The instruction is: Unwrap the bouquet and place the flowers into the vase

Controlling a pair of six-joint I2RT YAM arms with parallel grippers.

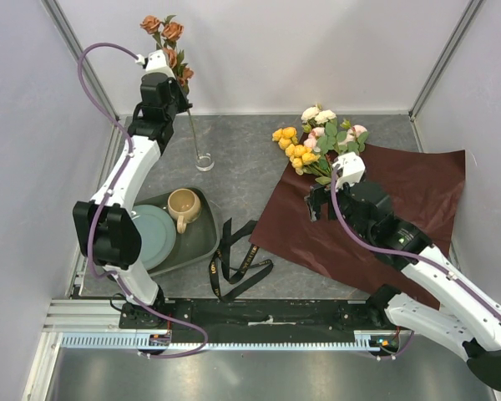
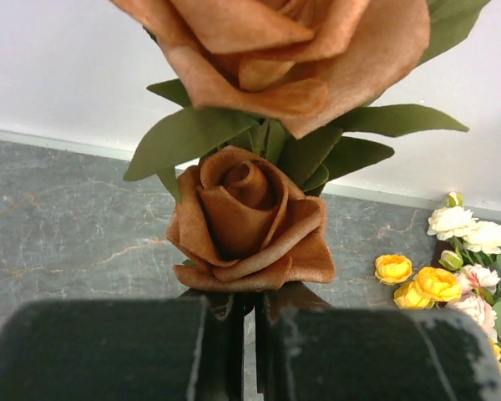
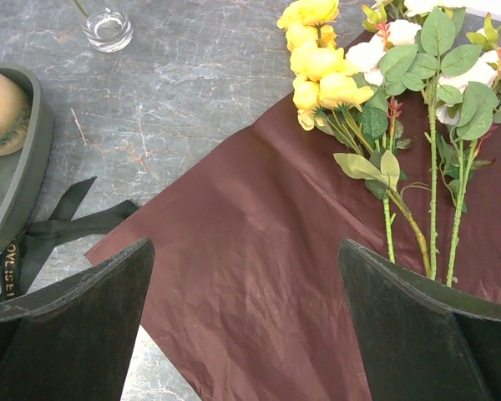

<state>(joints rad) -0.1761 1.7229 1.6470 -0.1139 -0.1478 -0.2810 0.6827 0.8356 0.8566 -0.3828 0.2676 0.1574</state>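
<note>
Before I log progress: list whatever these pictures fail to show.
Top view: stem tip at the vase too thin to judge.
Left wrist view: rust-orange spray's stem vanishes inside the shut left tool.
Right wrist view: mug cut by left edge; flowers' stem ends behind the right tool.

Counter (image 1: 250, 175) I work on: grey stone-look top, faint pale veining, matte. Plain white panels box me in on three sides: back wall (image 1: 275, 50), left wall (image 1: 21, 125), right wall (image 1: 488, 92). Silver frame posts rise at the counter's far corners: left post (image 1: 80, 58), right post (image 1: 442, 54). Slotted aluminium rail (image 1: 259, 339) along the near edge, bare sheet metal (image 1: 259, 376) below it. Light even and diffuse, shadows soft.
</note>
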